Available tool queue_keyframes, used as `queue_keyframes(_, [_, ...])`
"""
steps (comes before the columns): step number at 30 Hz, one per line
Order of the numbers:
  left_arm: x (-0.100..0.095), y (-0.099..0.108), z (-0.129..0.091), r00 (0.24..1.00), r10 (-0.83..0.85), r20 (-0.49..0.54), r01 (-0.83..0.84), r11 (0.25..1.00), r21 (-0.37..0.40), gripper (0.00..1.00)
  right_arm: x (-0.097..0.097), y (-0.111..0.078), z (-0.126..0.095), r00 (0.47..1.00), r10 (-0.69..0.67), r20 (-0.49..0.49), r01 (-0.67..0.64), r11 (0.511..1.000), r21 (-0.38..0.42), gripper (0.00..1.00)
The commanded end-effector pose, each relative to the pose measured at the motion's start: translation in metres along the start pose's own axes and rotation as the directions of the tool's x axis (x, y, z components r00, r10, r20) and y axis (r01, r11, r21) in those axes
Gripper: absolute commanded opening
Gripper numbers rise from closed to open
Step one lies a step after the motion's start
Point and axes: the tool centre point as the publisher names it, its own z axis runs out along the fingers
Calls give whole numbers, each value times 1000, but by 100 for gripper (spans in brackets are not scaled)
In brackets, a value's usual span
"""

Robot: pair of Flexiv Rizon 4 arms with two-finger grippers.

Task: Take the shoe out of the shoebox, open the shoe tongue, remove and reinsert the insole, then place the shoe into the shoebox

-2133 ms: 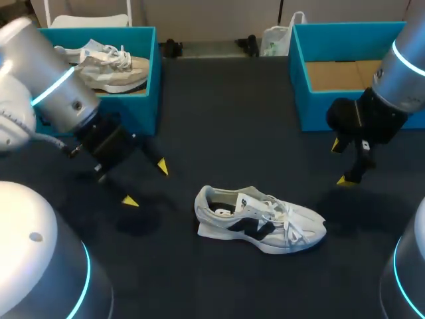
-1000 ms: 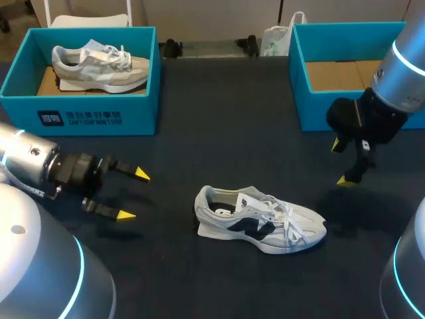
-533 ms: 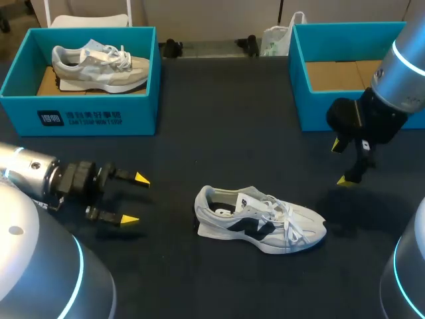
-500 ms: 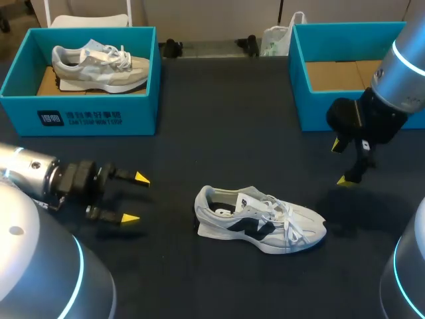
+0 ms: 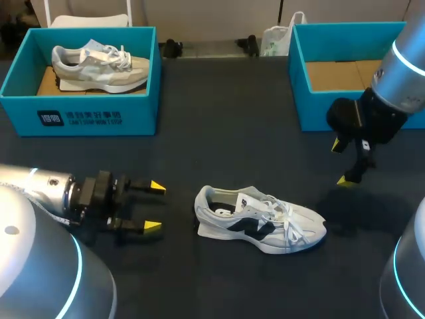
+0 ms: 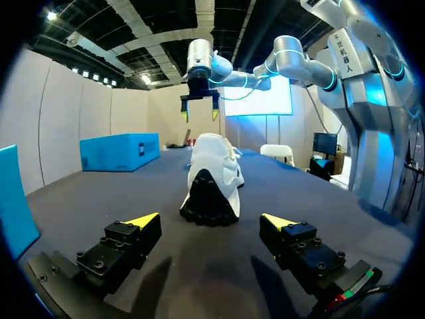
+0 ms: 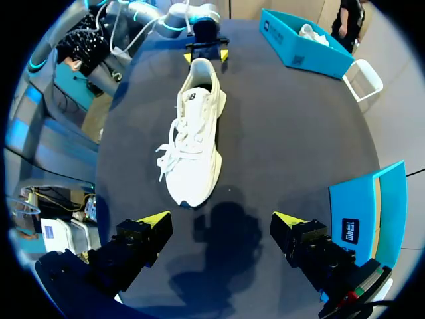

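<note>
The white sneaker (image 5: 260, 219) lies on its sole on the dark table (image 5: 219, 119), out of any box. Its long axis runs across the table, with the heel (image 6: 210, 199) toward the left arm's side and the toe (image 7: 191, 189) toward the right arm's.

The left gripper (image 5: 155, 207) sits low, near the heel and in line with that axis. Its fingers are spread apart and hold nothing. The right gripper (image 5: 339, 163) hangs off past the toe and toward the far side. It is farther from the sneaker than the left one, also parted and empty. By my reading the left arm is the nearer, and a straight advance would meet the heel end-on.

The head view gives the gap between the left fingertips and the heel. The left wrist view shows the black heel tread and the white heel above it ahead, centred between its fingers, and hides the tongue. The right wrist view looks down the laces (image 7: 174, 149) to the collar opening (image 7: 201, 72) beyond them. The teal shoebox (image 5: 319, 113) stands beyond the toe, past the right gripper.
</note>
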Motion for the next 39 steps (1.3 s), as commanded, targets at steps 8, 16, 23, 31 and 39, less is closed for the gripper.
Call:
queue_keyframes(8, [-1,3,26,997,-55,60,54,998,27,100,0,0,0,1000,1,1,-1,1000,2,100])
queue_keyframes(16, [1,1,40,995,-84,50,82,996,42,100,0,0,0,1000,1,1,-1,1000,2,100])
queue_keyframes(23, [0,0,49,996,-80,36,79,996,47,100,0,0,0,1000,1,1,-1,1000,2,100])
queue_keyframes(31, [-10,2,60,998,-48,-30,49,998,42,100,0,0,0,1000,1,1,-1,1000,2,100])
queue_keyframes(39, [-18,4,71,993,-68,-97,73,996,54,100,0,0,0,1000,1,1,-1,1000,2,100])
